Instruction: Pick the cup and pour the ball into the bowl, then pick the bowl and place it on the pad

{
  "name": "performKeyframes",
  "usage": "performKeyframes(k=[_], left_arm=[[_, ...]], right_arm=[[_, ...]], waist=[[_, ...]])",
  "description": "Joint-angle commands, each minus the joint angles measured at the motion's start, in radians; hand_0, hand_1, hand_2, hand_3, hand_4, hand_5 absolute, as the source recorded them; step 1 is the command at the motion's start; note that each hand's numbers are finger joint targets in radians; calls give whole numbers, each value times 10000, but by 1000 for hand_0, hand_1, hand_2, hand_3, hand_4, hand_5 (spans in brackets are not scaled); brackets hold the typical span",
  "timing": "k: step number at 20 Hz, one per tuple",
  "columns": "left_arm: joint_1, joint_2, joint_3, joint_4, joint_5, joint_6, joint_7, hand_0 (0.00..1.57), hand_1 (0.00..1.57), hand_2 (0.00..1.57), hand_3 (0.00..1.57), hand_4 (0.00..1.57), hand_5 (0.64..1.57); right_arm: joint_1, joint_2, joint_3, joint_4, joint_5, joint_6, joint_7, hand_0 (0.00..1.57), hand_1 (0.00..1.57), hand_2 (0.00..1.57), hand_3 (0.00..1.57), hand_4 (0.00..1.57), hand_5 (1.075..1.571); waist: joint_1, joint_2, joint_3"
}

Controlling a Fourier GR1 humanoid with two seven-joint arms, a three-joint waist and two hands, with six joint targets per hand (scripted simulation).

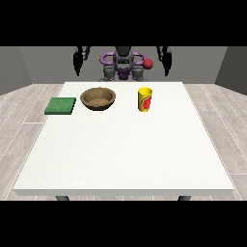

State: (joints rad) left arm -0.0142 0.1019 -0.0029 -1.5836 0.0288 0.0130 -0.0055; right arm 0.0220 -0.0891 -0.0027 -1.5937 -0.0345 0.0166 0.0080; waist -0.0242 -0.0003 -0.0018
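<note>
Cup (144,100) stands upright; both hands (77,61) (167,60) hang beside the torso, finger state unclear.

The bowl (98,98) at 11 o'clock looks like brown wood, grainy inside. The yellow cup (144,99) looks smooth. The green pad (61,105) is matt. The white table (120,149) is matt and smooth.

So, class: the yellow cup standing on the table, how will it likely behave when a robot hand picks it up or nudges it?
The yellow cup stands upright and is taller than wide, so a sideways nudge near the rim could tip it. Its round wall suggests it would roll once on its side. It looks stiff and probably light. The ball is not inside.
</note>
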Motion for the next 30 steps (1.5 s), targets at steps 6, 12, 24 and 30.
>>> performKeyframes(k=[6, 12, 24, 30], left_arm=[[-61, 530, 173, -960, 51, -20, 1208, 0, 0, 0, 0, 0, 1535], [-481, -999, -2536, -2930, 96, 2635, 4236, 0, 0, 0, 0, 0, 1537], [-1834, -424, -1011, -2018, 413, 1766, 1780, 0, 0, 0, 0, 0, 1520], [-2955, -106, -156, -348, 14, 1740, 264, 0, 0, 0, 0, 0, 1478]], right_arm=[[-226, -481, -145, -1147, -115, 55, 1026, 0, 0, 0, 0, 616, 1559], [323, -591, -1203, -1307, -1388, 265, 1715, 0, 0, 0, 0, 582, 1562], [-1251, -1004, -2150, -1124, -1999, 736, 649, 0, 0, 0, 0, 307, 1566], [-1424, -968, -1858, -502, -1511, 1062, -472, 0, 0, 0, 0, 219, 1570]], waist=[[104, -2736, 25], [66, -2387, 23], [-71, 487, 17], [-391, 1369, 18]])
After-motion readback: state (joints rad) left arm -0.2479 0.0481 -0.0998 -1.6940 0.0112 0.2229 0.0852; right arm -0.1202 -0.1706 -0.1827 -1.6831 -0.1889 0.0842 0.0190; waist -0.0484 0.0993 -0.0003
